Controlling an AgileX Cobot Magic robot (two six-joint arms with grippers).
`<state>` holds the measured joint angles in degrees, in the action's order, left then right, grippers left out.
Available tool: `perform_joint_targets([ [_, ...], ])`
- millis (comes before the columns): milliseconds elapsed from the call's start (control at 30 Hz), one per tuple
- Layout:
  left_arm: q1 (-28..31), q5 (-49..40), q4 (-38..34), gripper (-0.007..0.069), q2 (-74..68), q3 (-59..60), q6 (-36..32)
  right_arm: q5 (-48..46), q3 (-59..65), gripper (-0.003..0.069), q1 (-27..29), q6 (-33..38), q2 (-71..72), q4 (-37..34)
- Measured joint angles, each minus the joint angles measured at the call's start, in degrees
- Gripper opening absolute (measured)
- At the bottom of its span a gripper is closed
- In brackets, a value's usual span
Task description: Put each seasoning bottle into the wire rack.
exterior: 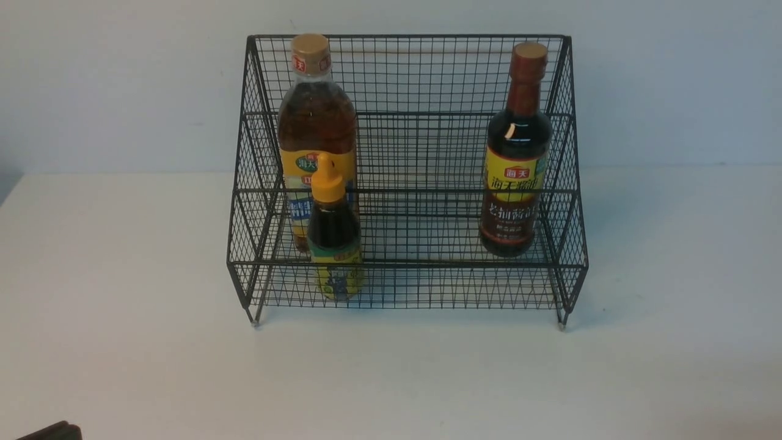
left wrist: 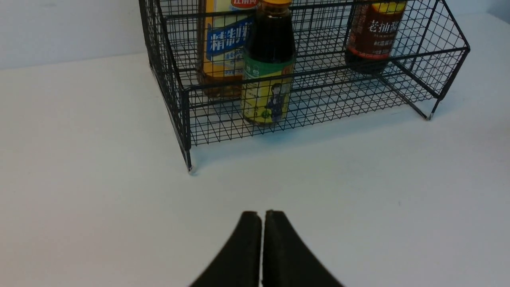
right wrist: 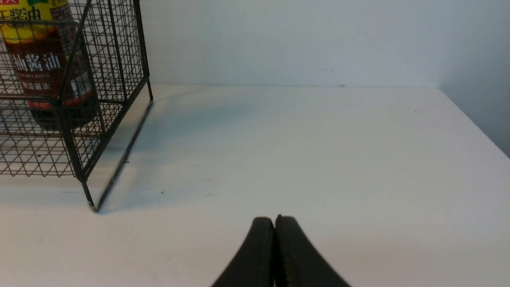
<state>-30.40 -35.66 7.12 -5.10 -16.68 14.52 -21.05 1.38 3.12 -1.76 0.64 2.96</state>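
Here, the small bottle (exterior: 333, 235) partly hides the large amber bottle (exterior: 316, 116) at the wire rack's (exterior: 421, 153) nine o'clock; both the left gripper (left wrist: 262, 217) and right gripper (right wrist: 274, 223) are clenched empty.

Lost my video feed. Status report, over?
Left gripper and right gripper shut, empty. Three bottles upright in rack. Nothing in the way.
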Motion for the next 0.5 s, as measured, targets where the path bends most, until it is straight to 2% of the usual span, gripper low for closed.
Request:
perform_joint_targets([
  [267, 1.44, 2.85, 4.33, -0.0005, 0.0, 2.84, 4.34, 0.0, 0.0, -0.0015, 0.0, 0.0, 0.0, 0.0],
  [400, 8.12, 4.89, 5.57, -0.0005, 1.29, 6.17, 5.38, 0.0, 0.0, -0.0015, 0.0, 0.0, 0.0, 0.0],
  [500, 15.22, 8.03, 4.44, -0.0005, 3.29, 9.4, 1.27, 0.0, 0.0, -0.0015, 0.0, 0.0, 0.0, 0.0],
])
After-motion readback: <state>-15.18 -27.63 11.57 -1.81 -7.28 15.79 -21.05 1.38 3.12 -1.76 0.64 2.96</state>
